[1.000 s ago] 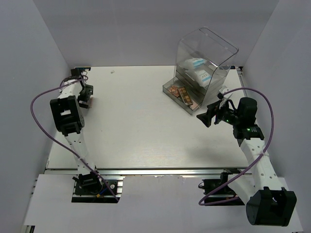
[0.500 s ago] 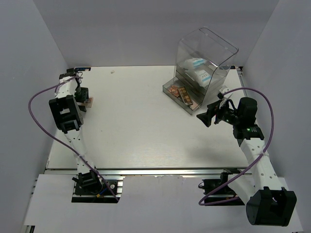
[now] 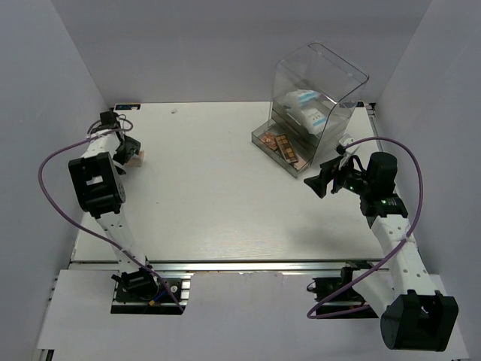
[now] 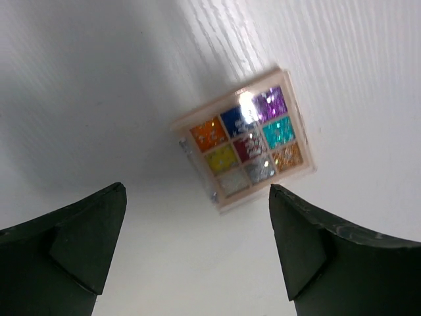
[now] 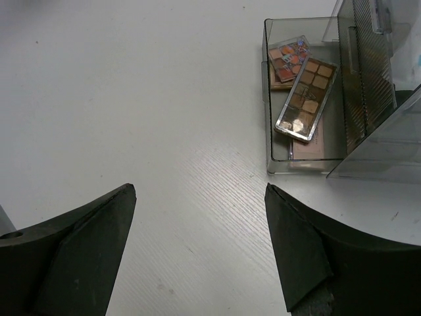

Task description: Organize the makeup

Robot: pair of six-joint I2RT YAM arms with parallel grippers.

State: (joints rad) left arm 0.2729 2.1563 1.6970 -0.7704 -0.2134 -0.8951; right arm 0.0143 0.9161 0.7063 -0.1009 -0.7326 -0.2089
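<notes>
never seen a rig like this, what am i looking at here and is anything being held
Two robot arms are bolted at the near edge of a white table. One picture looks down from above; the other two come from a camera on each wrist, so the dark shapes at the bottom are that arm's own fingers. The left gripper is open, pointing at a square glitter palette lying on the table. The right gripper, open too, faces a clear drawer box whose bottom drawer is pulled out with palettes inside. Nothing is held.
</notes>
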